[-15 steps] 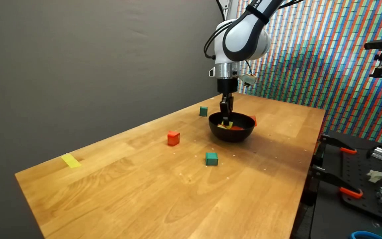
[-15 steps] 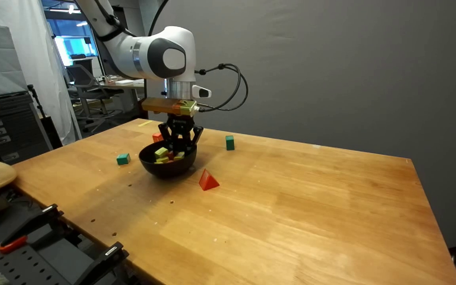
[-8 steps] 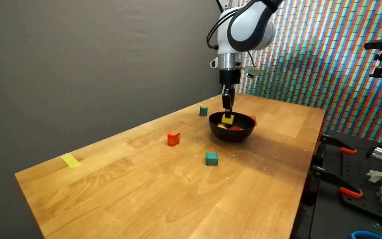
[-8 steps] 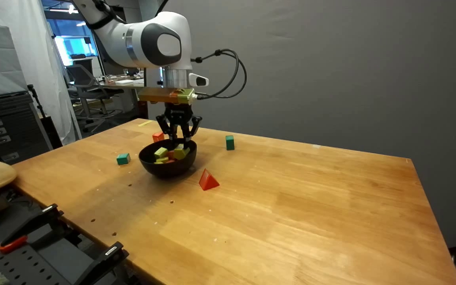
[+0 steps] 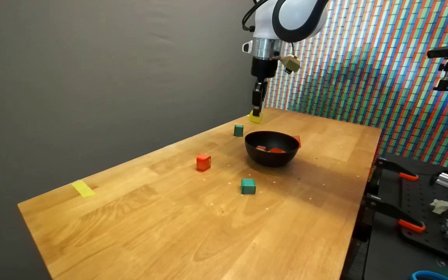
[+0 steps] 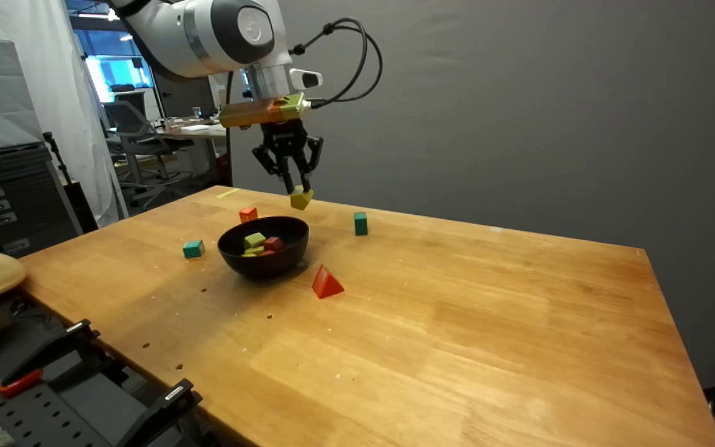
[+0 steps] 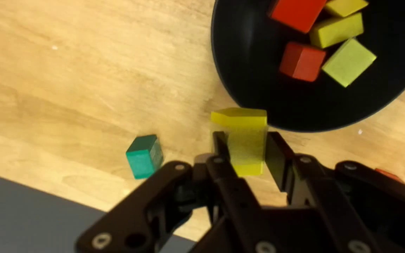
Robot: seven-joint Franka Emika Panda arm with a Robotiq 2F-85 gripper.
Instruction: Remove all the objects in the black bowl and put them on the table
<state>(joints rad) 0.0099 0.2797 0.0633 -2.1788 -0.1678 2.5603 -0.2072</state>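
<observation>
A soft shadow (image 6: 193, 298) darkens the table (image 6: 475, 323) beside the black bowl (image 6: 264, 266).

In the wrist view the fingers (image 7: 275, 154) of the pincer (image 7: 246, 144) cover the sides of the yellow block (image 7: 239, 121) they press on; the pincer's nearer parts are blurred. Higher than the pincer there, the picture's edge cuts off the black bowl (image 7: 258, 95) and a red block (image 7: 299, 14) in it. To the pincer's right a red sliver (image 7: 389, 174) shows, too little to tell its shape. In an exterior view, below the pincer, the bowl's wall hides much of its contents and part of a red piece (image 5: 297, 140) behind it. Over the pincer, the arm (image 6: 174, 40) runs out at the top edge in both exterior views.
</observation>
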